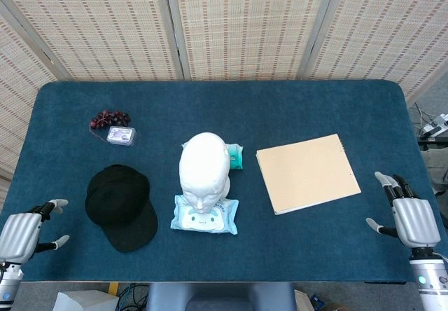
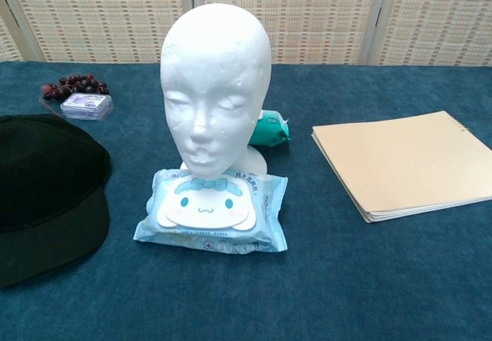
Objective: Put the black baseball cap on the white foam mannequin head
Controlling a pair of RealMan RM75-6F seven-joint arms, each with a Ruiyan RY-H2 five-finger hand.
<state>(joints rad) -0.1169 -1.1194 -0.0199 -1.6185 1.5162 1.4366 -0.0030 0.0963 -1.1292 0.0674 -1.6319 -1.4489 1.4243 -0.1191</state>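
The black baseball cap [image 1: 120, 204] [image 2: 46, 195] lies flat on the blue table, left of centre, its brim toward the front edge. The white foam mannequin head [image 1: 204, 169] [image 2: 217, 80] stands upright in the middle, bare, face toward me. My left hand [image 1: 28, 232] hovers at the front left corner, open, well left of the cap and holding nothing. My right hand [image 1: 408, 216] is open at the front right edge, far from both objects. Neither hand shows in the chest view.
A blue cartoon wipes pack [image 1: 204, 216] [image 2: 211, 210] lies in front of the mannequin; a teal packet [image 1: 235, 156] [image 2: 270, 129] sits behind it. A tan sketchbook lies to the right. Grapes [image 1: 109, 118] and a small clear box [image 1: 120, 136] sit back left.
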